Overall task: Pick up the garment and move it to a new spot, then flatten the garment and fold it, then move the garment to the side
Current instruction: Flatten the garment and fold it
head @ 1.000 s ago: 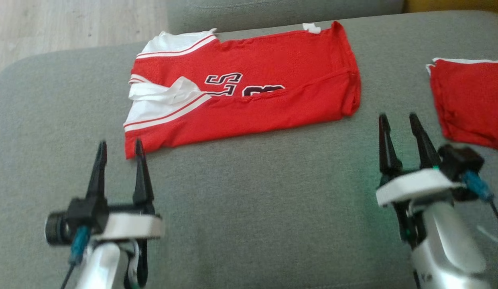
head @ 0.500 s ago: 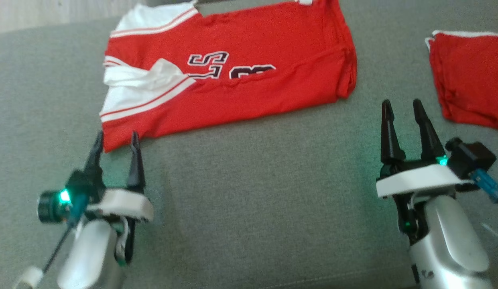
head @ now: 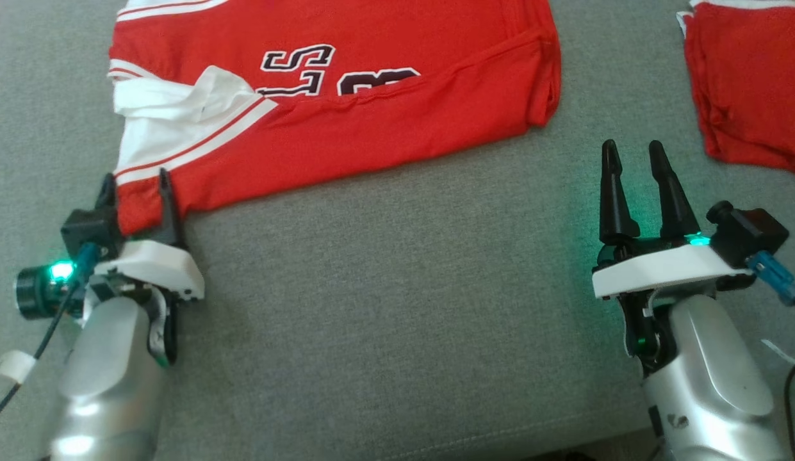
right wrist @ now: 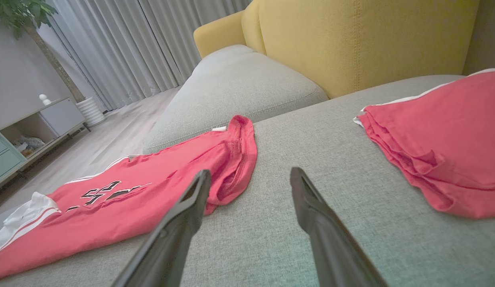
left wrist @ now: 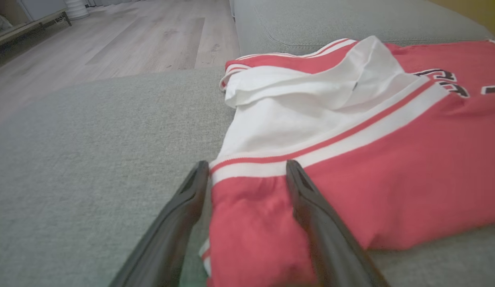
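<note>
The garment point(head: 371, 121) is a red jersey with white striped trim and dark numbers, lying folded lengthwise on the grey cushion point(head: 397, 288). My left gripper point(head: 135, 180) is open at its near left corner. In the left wrist view the red corner of the garment point(left wrist: 391, 167) lies between the fingers of the left gripper point(left wrist: 247, 165), one finger beside the edge and the other over the cloth. My right gripper point(head: 632, 147) is open above bare cushion, just short of the garment's right end. The right wrist view has the garment point(right wrist: 151, 199) left of the right gripper point(right wrist: 251, 172).
A second folded red cloth point(head: 749, 83) lies at the far right of the cushion, close to my right gripper, and is seen as the red cloth point(right wrist: 442, 139). A yellow sofa back point(right wrist: 351, 40) rises behind. Wooden floor point(left wrist: 131, 40) lies beyond the cushion's left edge.
The head camera has tilted down, shifting the whole picture upward. My left gripper has come forward until the garment's near left corner sits between its fingers. The right gripper holds about the same place.
</note>
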{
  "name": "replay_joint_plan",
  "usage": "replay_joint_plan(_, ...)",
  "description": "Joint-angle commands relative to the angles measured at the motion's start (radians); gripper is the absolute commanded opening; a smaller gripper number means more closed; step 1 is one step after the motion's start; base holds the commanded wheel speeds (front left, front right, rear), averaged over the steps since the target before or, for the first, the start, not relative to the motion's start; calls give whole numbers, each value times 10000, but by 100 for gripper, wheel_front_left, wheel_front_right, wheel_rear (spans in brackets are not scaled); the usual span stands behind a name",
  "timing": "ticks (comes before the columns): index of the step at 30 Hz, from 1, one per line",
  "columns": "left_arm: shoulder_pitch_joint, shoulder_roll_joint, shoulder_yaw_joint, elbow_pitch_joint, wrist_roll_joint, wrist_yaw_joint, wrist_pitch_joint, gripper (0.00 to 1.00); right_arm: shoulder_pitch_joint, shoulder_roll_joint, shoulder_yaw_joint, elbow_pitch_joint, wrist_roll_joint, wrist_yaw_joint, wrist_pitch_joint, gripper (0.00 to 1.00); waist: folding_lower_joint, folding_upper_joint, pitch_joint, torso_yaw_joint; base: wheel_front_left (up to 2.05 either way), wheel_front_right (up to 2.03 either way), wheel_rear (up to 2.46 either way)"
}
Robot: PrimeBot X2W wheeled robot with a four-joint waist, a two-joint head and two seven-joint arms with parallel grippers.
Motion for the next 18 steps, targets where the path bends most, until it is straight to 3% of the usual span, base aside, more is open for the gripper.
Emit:
replay_joint_plan(1, -323, 439, 383, 49, -10, 190, 71, 100, -274, 37, 272, -293, 71, -9, -106, 100, -1, 0, 47, -45, 0, 0, 0)
replay_joint_plan(4, -389, 543, 441, 509, 17, 488, 80, 100, -320, 37, 358, -306, 155, -9, -106, 100, -1, 0, 85, -82, 0, 0, 0)
replay_joint_plan(9, -402, 505, 135, 1091, -60, 26, 882, 99, -366, 37, 450, -272, 229, -9, -106, 100, -1, 0, 57, -104, 0, 0, 0)
replay_joint_plan(10, -426, 494, 95, 1143, -87, -62, 981, 33, -383, 37, 463, -254, 233, -9, -106, 100, -1, 0, 38, -109, 0, 0, 0)
replay_joint_plan(11, -443, 487, 63, 1152, -104, -125, 1008, 0, -403, 37, 481, -233, 236, -9, -106, 100, -1, 0, 12, -116, 0, 0, 0)
replay_joint_plan(18, -545, 434, -36, 479, -136, -351, -43, 0, -669, 37, 441, 130, -252, -9, -107, 100, -1, 0, -268, 5, 0, 0, 0)
